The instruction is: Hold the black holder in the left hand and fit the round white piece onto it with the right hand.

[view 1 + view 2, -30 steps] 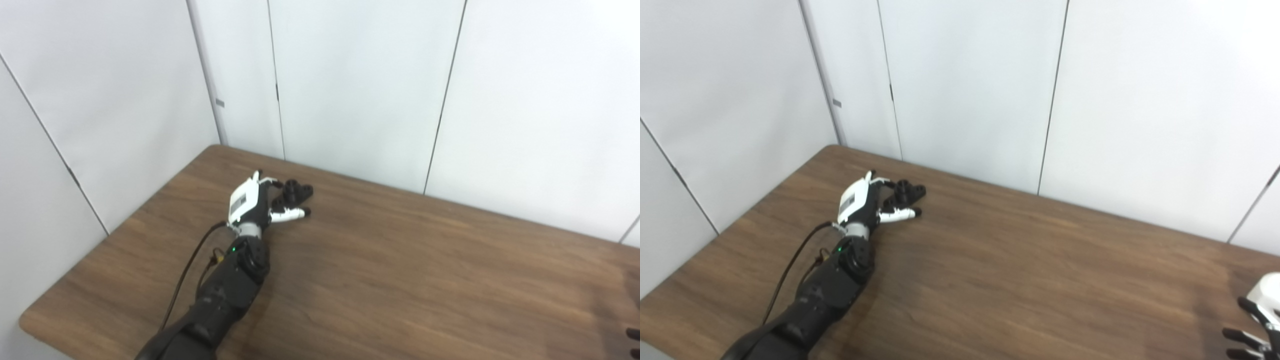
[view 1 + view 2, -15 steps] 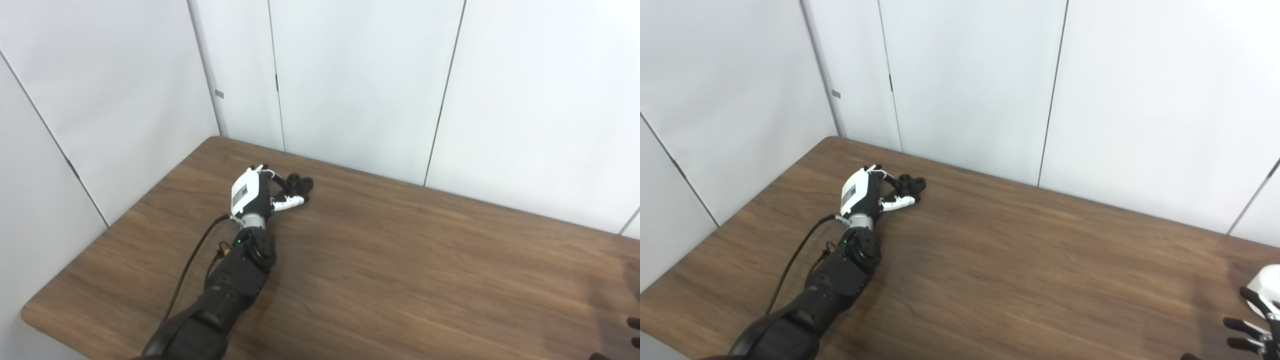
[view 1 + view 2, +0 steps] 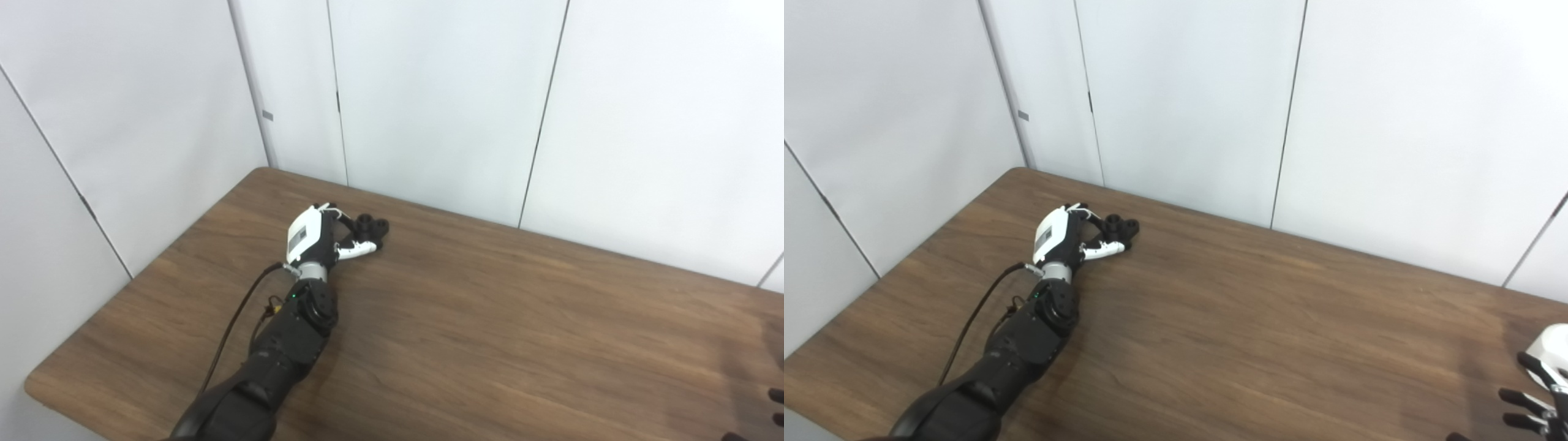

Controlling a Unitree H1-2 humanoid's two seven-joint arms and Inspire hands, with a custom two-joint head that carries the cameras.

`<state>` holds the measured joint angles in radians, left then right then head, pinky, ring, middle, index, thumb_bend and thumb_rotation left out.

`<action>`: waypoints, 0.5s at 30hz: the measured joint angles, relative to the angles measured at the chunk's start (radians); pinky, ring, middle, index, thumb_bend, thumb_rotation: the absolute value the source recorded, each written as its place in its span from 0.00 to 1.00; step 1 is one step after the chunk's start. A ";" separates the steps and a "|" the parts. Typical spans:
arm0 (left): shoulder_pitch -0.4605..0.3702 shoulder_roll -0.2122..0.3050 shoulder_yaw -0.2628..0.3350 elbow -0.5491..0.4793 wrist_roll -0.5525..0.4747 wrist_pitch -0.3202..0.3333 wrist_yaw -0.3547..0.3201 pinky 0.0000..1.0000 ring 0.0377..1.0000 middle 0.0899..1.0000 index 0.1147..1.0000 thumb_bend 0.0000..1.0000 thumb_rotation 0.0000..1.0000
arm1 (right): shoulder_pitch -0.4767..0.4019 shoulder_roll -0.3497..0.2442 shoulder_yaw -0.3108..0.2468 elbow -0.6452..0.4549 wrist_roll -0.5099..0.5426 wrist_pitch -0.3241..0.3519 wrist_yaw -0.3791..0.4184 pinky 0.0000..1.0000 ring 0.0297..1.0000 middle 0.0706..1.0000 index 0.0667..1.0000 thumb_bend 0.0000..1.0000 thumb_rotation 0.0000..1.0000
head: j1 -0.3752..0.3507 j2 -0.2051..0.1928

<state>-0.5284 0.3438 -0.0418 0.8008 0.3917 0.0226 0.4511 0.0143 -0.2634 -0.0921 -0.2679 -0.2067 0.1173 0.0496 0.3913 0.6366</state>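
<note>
Black holder [image 3: 371,228] pinched in left hand [image 3: 313,236] (right hand [image 3: 1540,383] spread, empty).

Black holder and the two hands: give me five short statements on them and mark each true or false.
1. The left hand is at the black holder. True.
2. The holder is near the table's front edge. False: it sits toward the far left corner.
3. The round white piece is fitted on the holder. False: no white piece is in view.
4. The right hand is at the picture's bottom right corner, fingers apart. True.
5. The right hand touches the holder. False: it is far across the table.
</note>
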 measured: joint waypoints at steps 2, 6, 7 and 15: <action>0.016 0.002 -0.014 -0.027 -0.004 -0.021 -0.041 0.99 1.00 0.92 0.42 0.52 0.05 | 0.000 0.002 0.002 0.002 0.000 0.000 0.000 0.63 0.74 0.93 0.85 0.62 0.13 | -0.008 0.000; 0.052 0.016 -0.045 -0.089 -0.020 -0.079 -0.138 1.00 1.00 0.93 0.42 0.52 0.06 | -0.005 0.007 0.012 0.020 -0.007 -0.001 -0.001 0.61 0.72 0.92 0.84 0.65 0.17 | -0.055 0.002; 0.064 0.025 -0.052 -0.111 -0.025 -0.093 -0.162 1.00 1.00 0.93 0.42 0.52 0.06 | -0.008 0.009 0.015 0.028 -0.012 -0.002 -0.003 0.60 0.71 0.92 0.84 0.65 0.17 | -0.061 0.002; 0.128 0.041 -0.115 -0.270 -0.072 -0.149 -0.346 1.00 1.00 0.98 0.42 0.53 0.06 | -0.040 0.023 0.026 0.039 -0.035 -0.004 -0.014 0.59 0.69 0.87 0.81 0.72 0.21 | -0.153 0.014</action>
<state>-0.4003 0.3846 -0.1564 0.5305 0.3201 -0.1264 0.1048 -0.0252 -0.2401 -0.0663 -0.2292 -0.2412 0.1134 0.0360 0.2380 0.6504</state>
